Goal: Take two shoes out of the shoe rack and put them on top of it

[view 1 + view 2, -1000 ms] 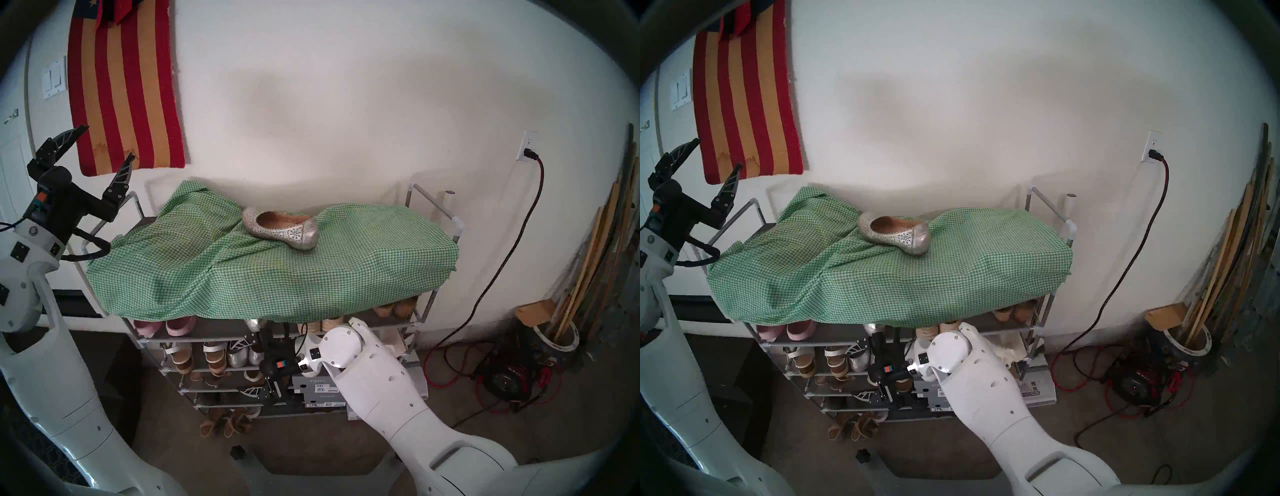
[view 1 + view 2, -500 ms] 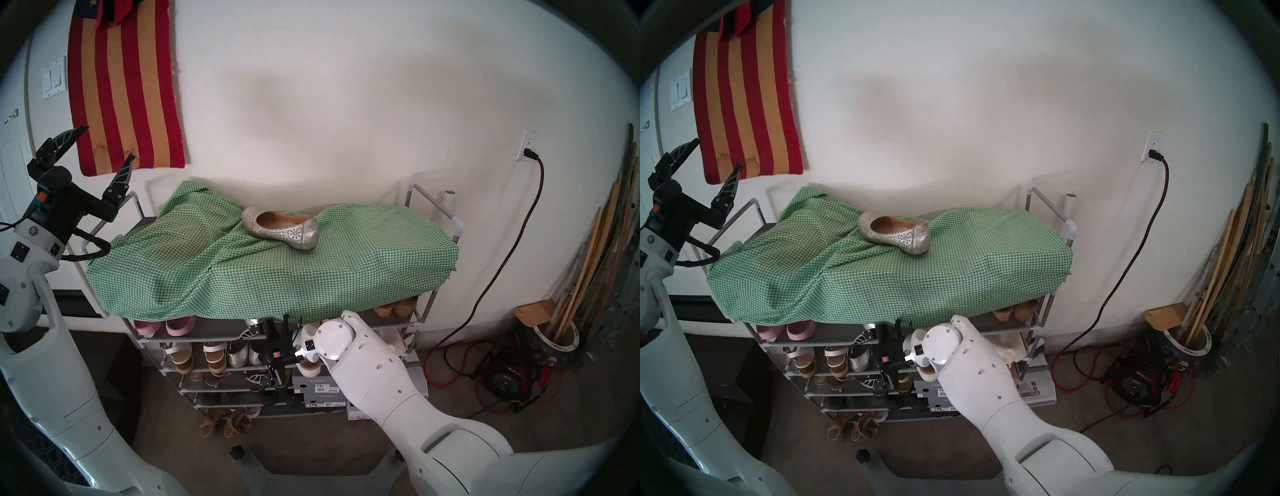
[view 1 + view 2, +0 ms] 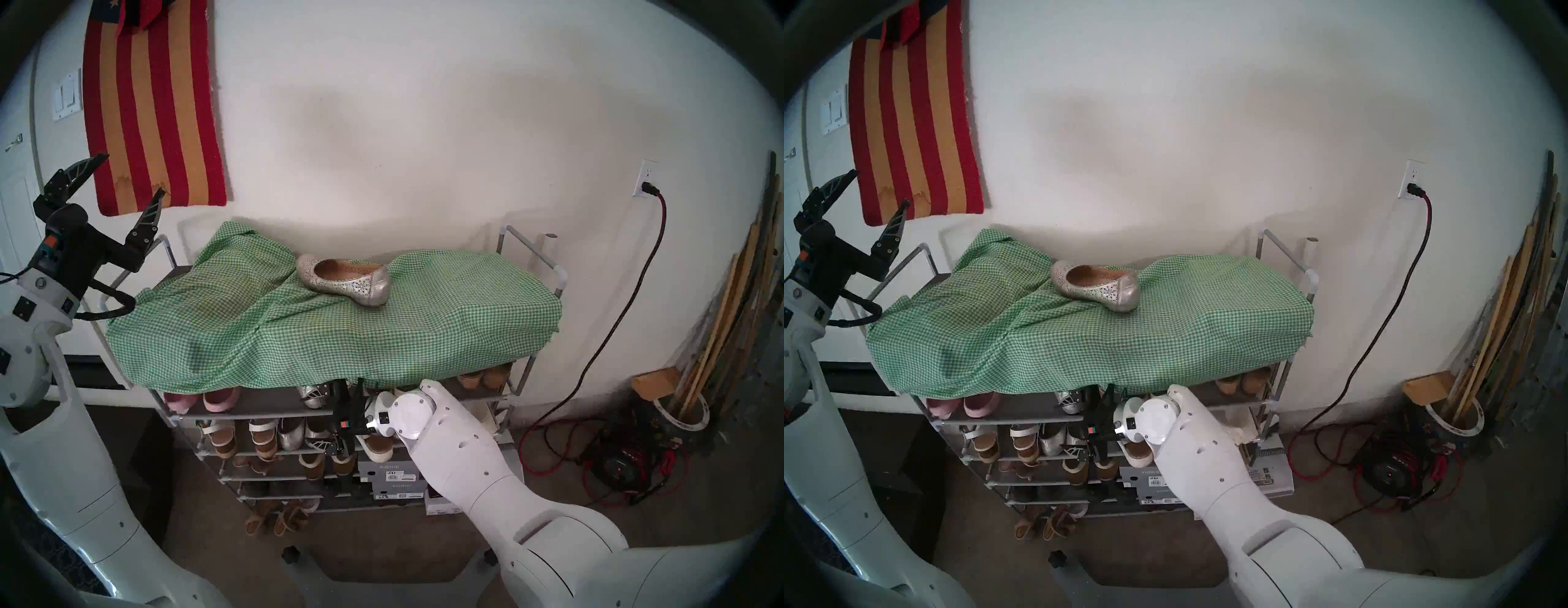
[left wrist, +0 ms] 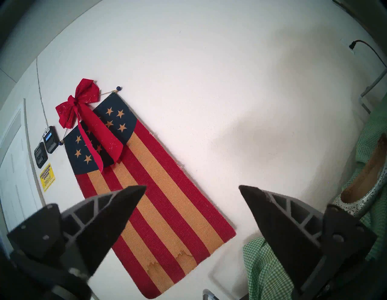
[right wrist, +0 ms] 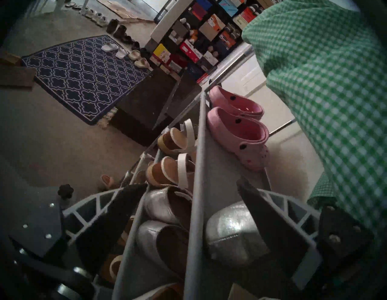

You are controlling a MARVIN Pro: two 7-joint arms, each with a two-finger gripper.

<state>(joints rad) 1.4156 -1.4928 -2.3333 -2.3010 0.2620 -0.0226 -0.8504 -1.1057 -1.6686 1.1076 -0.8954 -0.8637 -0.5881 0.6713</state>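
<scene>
Since one silver flat [image 3: 344, 279] is already sitting on the green checked cloth [image 3: 445, 322] draped over the top of the shoe rack [image 3: 526, 373], I'm only after its mate now. That second flat [image 5: 232, 232] is on the first shelf under the cloth, toe just behind the front rail, right beside the pink clogs' [image 5: 240, 134] shelf space. My right tool [image 5: 192, 188] is spread wide and turned so the fingers stack up and down: one finger [image 5: 272, 228] lies across the shoe's toe, the other hangs below the rail in front of the plainer silver pair [image 5: 165, 222]. I guess that's so I can pinch the toe top to bottom, but the rail sits between the fingers, so closing here would probably grab tube too. The left tool [image 3: 110, 187] is parked up by the striped flag [image 3: 148, 106], wide and empty, out of the way.
</scene>
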